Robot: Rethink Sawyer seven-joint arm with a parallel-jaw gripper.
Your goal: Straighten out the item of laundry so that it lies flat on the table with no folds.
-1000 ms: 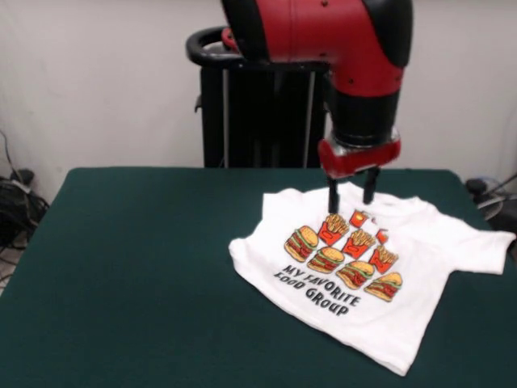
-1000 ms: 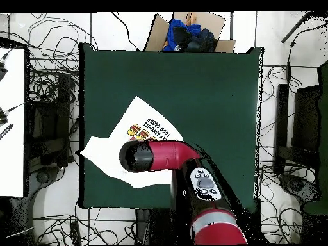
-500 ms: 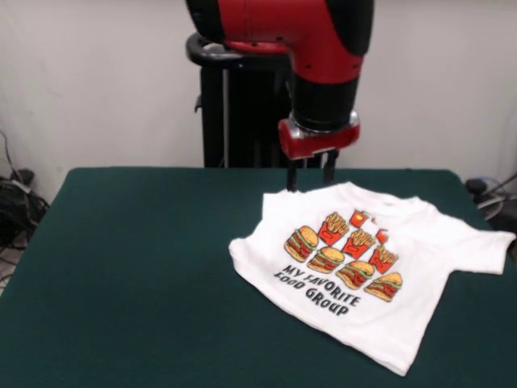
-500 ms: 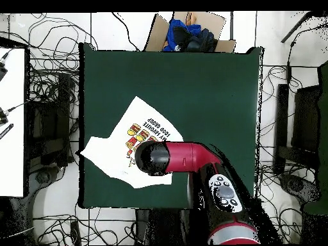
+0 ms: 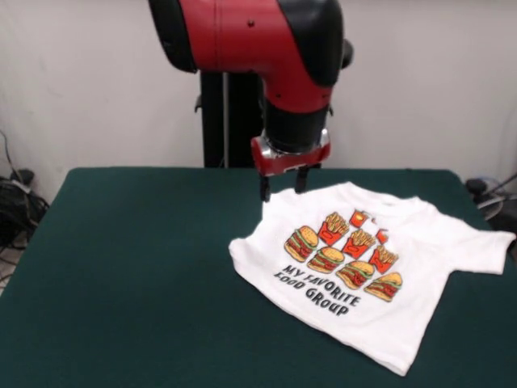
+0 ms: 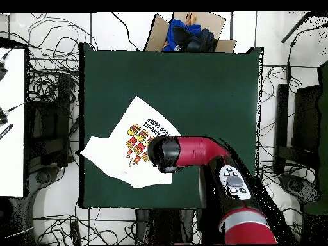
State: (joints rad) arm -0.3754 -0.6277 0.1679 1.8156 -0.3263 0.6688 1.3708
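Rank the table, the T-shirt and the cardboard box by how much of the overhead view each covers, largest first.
1. The table, by far the largest.
2. The T-shirt, partly hidden under the arm.
3. The cardboard box at the table's top edge, smallest; part of it is covered by dark blue items.

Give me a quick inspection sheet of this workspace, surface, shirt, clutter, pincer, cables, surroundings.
Surface: dark green table, bare apart from the shirt.
Job's things: white T-shirt print side up, one sleeve spread, the other sleeve by the pincer.
Clutter: nothing seen on the table.
Pincer: pincer open, empty, raised by the shirt's far corner.
Cables: tangled cables on the floor around the table.
Surroundings: cardboard box with blue cloth beyond one table edge.
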